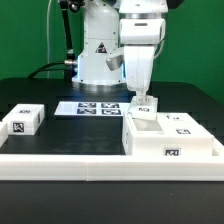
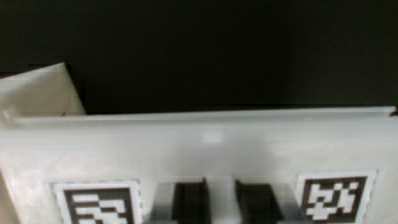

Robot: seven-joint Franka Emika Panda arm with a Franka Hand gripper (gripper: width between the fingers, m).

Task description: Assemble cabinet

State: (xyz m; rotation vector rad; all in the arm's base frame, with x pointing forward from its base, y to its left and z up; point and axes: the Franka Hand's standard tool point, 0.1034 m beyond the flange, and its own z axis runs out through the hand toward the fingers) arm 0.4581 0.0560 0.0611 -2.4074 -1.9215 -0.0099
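Exterior view: the cabinet (image 1: 172, 138), the biggest piece, sits on the table at that view's right, beside the long border rail (image 1: 70, 160). It looks like a rigid, light, smooth plastic box, likely slippery, and its thin upright wall (image 2: 214, 125) seems the best hold. The gripper (image 1: 147, 100) hangs at its rear edge. Whether its 2 fingers are apart or clamped, I cannot tell.

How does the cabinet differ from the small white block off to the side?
The cabinet is much larger than the small white block. The cabinet lies at the exterior view's right, beneath the gripper; the block sits alone at its left. The cabinet shows several marker tags, the block at least two. Both are white.
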